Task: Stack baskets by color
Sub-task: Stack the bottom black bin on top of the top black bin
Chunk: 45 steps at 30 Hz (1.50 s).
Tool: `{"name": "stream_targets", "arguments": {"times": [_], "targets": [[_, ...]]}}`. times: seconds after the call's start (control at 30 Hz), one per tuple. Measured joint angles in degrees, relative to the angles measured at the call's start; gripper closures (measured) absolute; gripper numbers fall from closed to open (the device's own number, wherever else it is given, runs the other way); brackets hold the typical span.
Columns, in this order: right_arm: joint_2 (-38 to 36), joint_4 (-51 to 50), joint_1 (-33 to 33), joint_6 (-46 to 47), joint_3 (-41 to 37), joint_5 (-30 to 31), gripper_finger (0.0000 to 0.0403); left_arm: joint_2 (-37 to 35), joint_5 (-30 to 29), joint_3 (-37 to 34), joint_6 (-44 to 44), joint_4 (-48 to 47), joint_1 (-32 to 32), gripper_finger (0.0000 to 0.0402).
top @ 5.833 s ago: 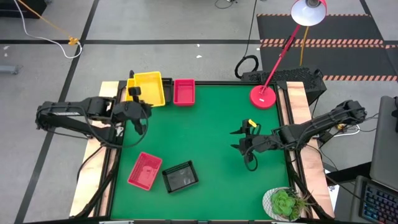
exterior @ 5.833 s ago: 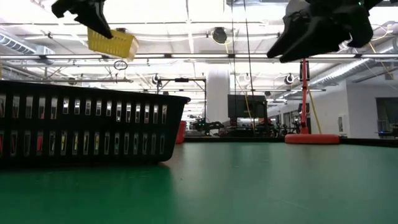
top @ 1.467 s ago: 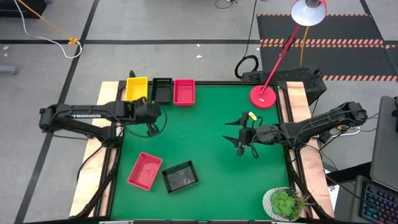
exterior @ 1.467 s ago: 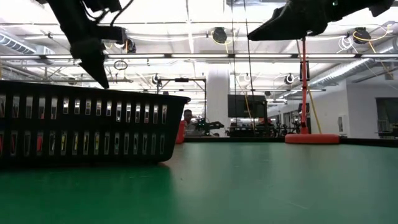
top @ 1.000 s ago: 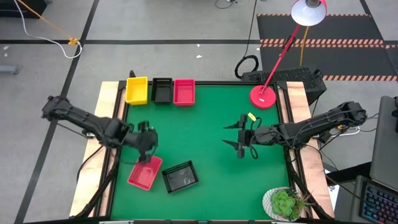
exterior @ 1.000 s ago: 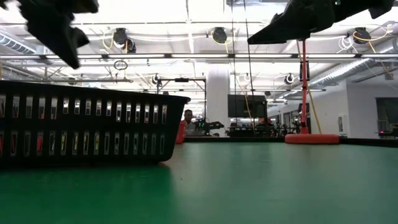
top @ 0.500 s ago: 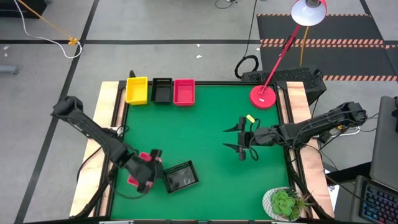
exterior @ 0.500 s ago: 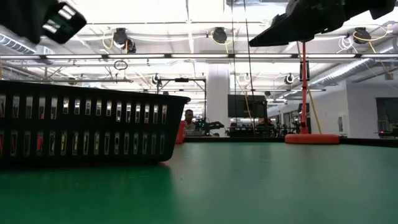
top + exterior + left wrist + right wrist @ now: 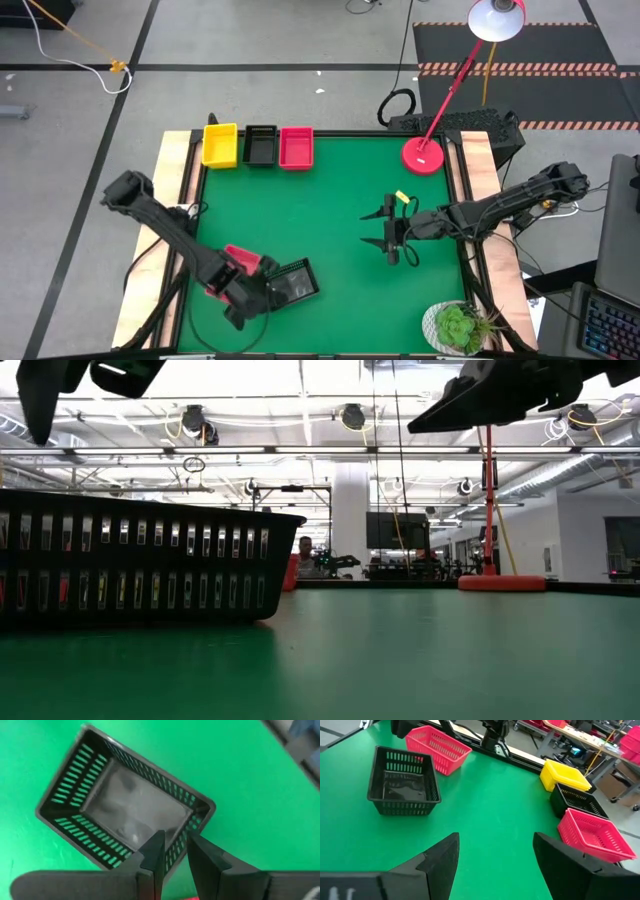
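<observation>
Two baskets lie loose near the table's near left: a pink one (image 9: 238, 263) and a black one (image 9: 292, 282), both resting on their bottoms. Against the far edge stand a yellow basket (image 9: 220, 145), a black one (image 9: 261, 144) and a pink one (image 9: 295, 146) in a row. My left gripper (image 9: 265, 290) points steeply down over the near black basket (image 9: 125, 805). It is open by a narrow gap, with a fingertip above either side of the basket's wall (image 9: 175, 851). My right gripper (image 9: 390, 235) hangs wide open over the table's middle right, holding nothing.
A red lamp base (image 9: 424, 155) stands at the far right corner and a potted plant (image 9: 458, 325) at the near right. Wooden rails (image 9: 172, 250) run along both sides of the table. Bare green mat (image 9: 330, 200) lies between the two arms.
My left gripper has swung from the table's left side toward the near edge, over the pink basket, and sunk a long way to the near black basket while rolling about its own axis. The yellow basket has gone from my left gripper to the far edge; the other baskets have stayed where they were.
</observation>
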Motion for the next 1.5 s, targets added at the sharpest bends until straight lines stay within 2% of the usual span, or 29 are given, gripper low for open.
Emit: {"name": "stream_targets", "arguments": {"times": [0.2,0.33,0.5,0.6,0.73,0.87,1.27,1.5], "targets": [[0.01,0.01,0.02,-0.68,0.0,-0.01,0.0154,5.72,4.43,6.8,1.25,-6.97,0.21,0.0318],[-0.01,0.01,0.02,-1.07,0.0,-0.01,0.0154,6.99,6.17,8.31,1.33,-9.24,0.06,0.0308],[-0.01,0.0,0.02,-1.09,0.0,-0.01,0.0154,7.24,5.66,8.32,1.85,-12.13,0.12,0.0246],[-0.02,-0.01,0.02,-1.09,0.0,-0.01,0.0154,7.24,3.49,8.32,5.66,-12.52,0.11,0.0208],[-0.04,-0.12,0.02,-1.31,0.0,-0.01,0.0154,7.22,1.84,8.32,10.41,-12.51,0.11,0.0188],[-0.04,-0.8,0.02,-1.31,0.0,-0.01,0.0154,8.47,1.68,8.32,14.13,-11.31,0.2,0.02],[-0.04,-1.21,0.02,-1.31,0.0,-0.01,0.0154,13.19,2.11,8.32,17.01,-10.49,-0.27,0.028],[-0.04,-1.21,0.02,-1.31,0.0,-0.01,0.0154,13.62,1.85,8.32,19.38,-10.14,-0.05,0.0323]]}}
